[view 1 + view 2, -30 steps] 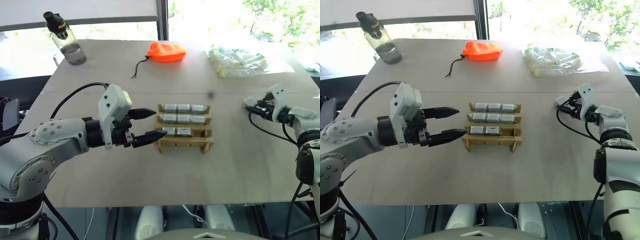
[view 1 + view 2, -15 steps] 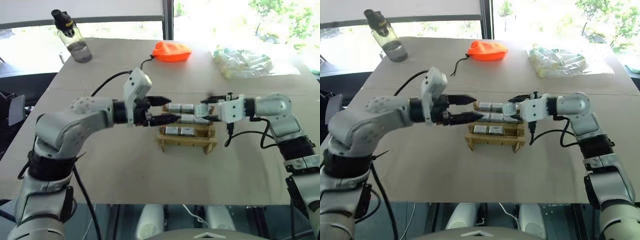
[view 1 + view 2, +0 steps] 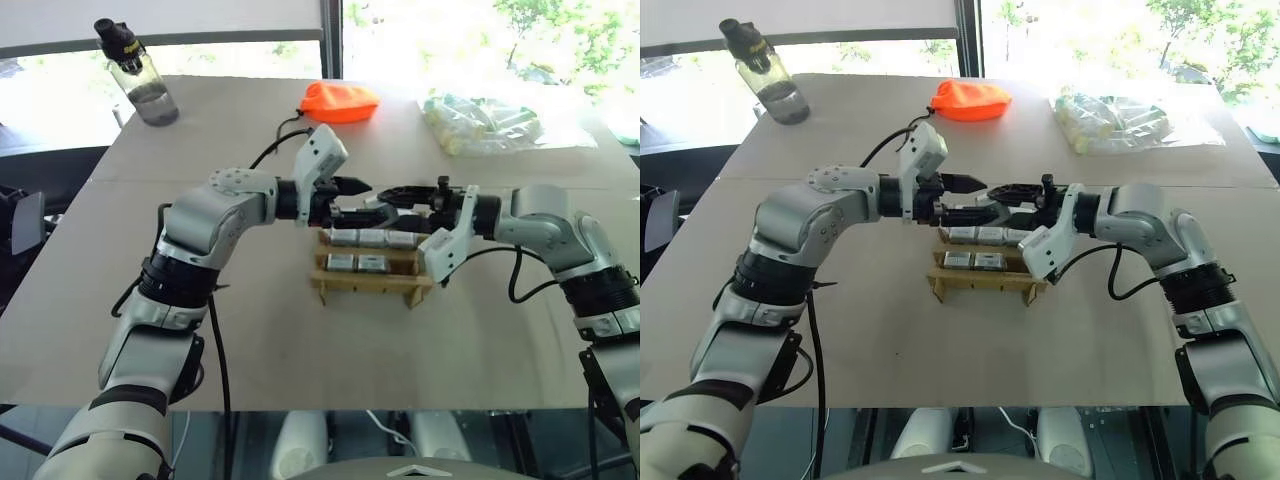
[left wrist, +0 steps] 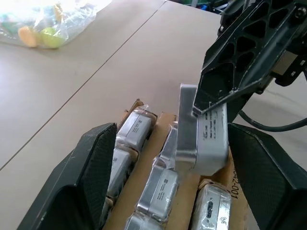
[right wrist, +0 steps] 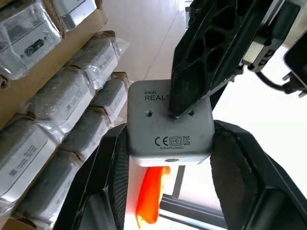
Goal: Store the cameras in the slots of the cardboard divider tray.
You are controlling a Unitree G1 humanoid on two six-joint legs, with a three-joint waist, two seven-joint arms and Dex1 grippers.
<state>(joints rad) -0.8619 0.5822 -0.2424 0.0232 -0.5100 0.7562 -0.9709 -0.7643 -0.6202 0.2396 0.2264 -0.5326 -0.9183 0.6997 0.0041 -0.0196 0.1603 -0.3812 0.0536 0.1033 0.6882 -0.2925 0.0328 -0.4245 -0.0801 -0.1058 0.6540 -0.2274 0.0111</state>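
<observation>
Right wrist view gave us the clearest read: one camera (image 5: 169, 125), a grey block with printed marks on its face, sat pinched between the two fingers of the right gripper (image 3: 1012, 190), held in the air just above the far rows of the cardboard divider tray (image 3: 365, 285). Left wrist view showed the same block between the spread fingers of the left gripper (image 4: 171, 143), which bracketed it without pressing. One left finger (image 5: 216, 52) crossed the block's face and seemed to touch it. We read this as a handover between the grippers, probably to re-grip or re-orient the block before slotting. The two arms met tip to tip over the tray, so any drop would be short. The stored cameras (image 3: 370, 238) lay wrapped in the tray's slots. The near row held two, with what looked like a free slot (image 3: 401, 262) at its right end, the likely destination. The tray sat mid-table (image 3: 250, 340). An orange pouch (image 3: 338, 102), a clear bag (image 3: 485, 120) and a bottle (image 3: 140, 75) stood well apart at the far edge, out of the working zone.
</observation>
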